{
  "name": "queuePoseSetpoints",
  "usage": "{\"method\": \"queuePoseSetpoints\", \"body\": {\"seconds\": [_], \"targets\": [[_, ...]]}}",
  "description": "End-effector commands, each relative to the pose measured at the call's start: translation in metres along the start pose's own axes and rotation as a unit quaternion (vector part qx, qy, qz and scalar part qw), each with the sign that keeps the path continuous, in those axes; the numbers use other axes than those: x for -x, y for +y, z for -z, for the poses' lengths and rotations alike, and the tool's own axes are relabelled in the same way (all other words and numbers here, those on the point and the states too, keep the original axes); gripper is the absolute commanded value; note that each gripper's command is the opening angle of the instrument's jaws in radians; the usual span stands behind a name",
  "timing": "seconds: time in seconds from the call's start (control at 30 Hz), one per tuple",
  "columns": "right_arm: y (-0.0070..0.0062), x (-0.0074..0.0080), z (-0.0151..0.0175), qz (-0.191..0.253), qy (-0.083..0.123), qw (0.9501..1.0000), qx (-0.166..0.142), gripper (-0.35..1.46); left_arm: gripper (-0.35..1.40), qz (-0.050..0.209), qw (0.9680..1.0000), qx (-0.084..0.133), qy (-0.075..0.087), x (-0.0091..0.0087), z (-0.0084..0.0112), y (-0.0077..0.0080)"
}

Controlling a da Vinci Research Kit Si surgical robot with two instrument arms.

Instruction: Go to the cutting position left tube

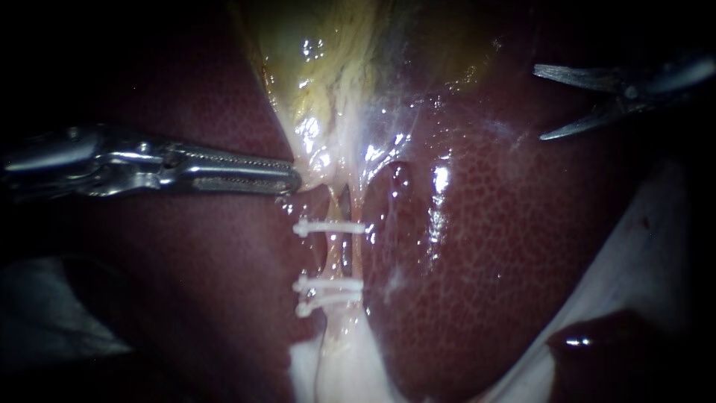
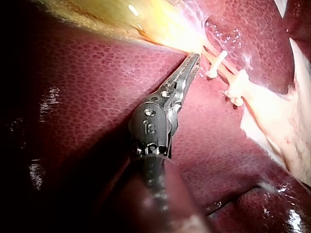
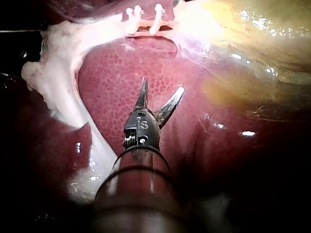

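Two thin tubes run down from the gallbladder point(image 1: 350, 67) neck; the left tube point(image 1: 333, 257) and right tube point(image 1: 356, 257) lie side by side. One white clip point(image 1: 328, 227) crosses them higher up, and two clips point(image 1: 327, 295) lower down. My left instrument point(image 1: 292, 179) comes in level, its jaws shut on the gallbladder's neck edge point(image 2: 194, 59). My right instrument point(image 1: 540, 104) hangs at the upper right over the liver point(image 1: 507, 239), blades open and holding nothing. In the right wrist view its blades point(image 3: 163, 86) stand well short of the clips point(image 3: 145, 17).
Pale fatty tissue point(image 1: 343, 366) spreads below the lower clips. A white sheet point(image 1: 641, 261) shows at the lower right beside another dark lobe point(image 1: 619, 343). Liver surface surrounds the tubes on both sides.
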Motion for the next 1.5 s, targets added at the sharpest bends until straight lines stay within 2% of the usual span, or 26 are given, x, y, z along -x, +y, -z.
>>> {"method": "queuePoseSetpoints", "body": {"seconds": [0.03, 0.13, 0.23, 0.37, 0.43, 0.5, 0.67, 0.77, 0.87, 0.97, 1.13, 1.23, 1.33, 1.5], "targets": [[0.0, 0.0, 0.0, 0.0, 0.0, 1.0, 0.0, 1.43, -0.35, 0.0, 1.0, 0.0, 0.0, 0.0, 0.0001, 0.0], [0.0, 0.0, 0.0, 0.0, 0.0, 1.0, 0.0, 1.45, -0.35, -0.002, 1.0, 0.003, 0.005, -0.0004, 0.0008, 0.0003], [0.0, 0.0, 0.0, 0.0, 0.0, 1.0, 0.0, 1.45, -0.35, 0.004, 0.9998, 0.013, 0.012, -0.0016, 0.0026, 0.0006], [0.0, 0.0, 0.0, 0.0, 0.0, 1.0, 0.0, 1.45, -0.35, 0.013, 0.9991, 0.007, 0.041, -0.0039, 0.0072, 0.0013], [-0.0001, 0.0, 0.0001, 0.0, 0.0, 1.0, 0.0, 1.45, -0.35, 0.017, 0.9986, 0.003, 0.05, -0.0047, 0.0094, 0.0017], [-0.0001, -0.0001, 0.0001, 0.0, 0.0, 1.0, 0.0, 1.45, -0.35, 0.021, 0.9983, 0.0, 0.055, -0.0051, 0.0106, 0.0021], [-0.0003, -0.0004, -0.0001, -0.009, 0.007, 0.9999, -0.008, 1.45, -0.35, 0.022, 0.9981, -0.003, 0.058, -0.0052, 0.0108, 0.0024], [-0.001, -0.0008, -0.0007, -0.022, 0.018, 0.9994, -0.022, 1.45, -0.35, 0.022, 0.9981, -0.003, 0.058, -0.0051, 0.0106, 0.0023], [-0.0024, -0.0017, -0.002, -0.038, 0.032, 0.998, -0.04, 1.45, -0.35, 0.022, 0.998, -0.003, 0.058, -0.0051, 0.0106, 0.0023], [-0.0046, -0.0028, -0.004, -0.051, 0.046, 0.9957, -0.062, 1.45, -0.35, 0.022, 0.998, -0.003, 0.058, -0.0051, 0.0106, 0.0023], [-0.0087, -0.0046, -0.0078, -0.068, 0.04, 0.9912, -0.106, 1.45, -0.35, 0.022, 0.998, -0.003, 0.058, -0.0051, 0.0106, 0.0023], [-0.0107, -0.0053, -0.0098, -0.082, 0.042, 0.9876, -0.127, 1.45, -0.35, 0.022, 0.998, -0.003, 0.058, -0.0051, 0.0106, 0.0023], [-0.0121, -0.0054, -0.0118, -0.085, 0.036, 0.9849, -0.147, 1.45, -0.35, 0.022, 0.998, -0.003, 0.058, -0.0051, 0.0106, 0.0023], [-0.0135, -0.0046, -0.0147, -0.1, 0.034, 0.9797, -0.171, 1.43, -0.35, 0.022, 0.998, -0.003, 0.058, -0.0051, 0.0106, 0.0023]]}}
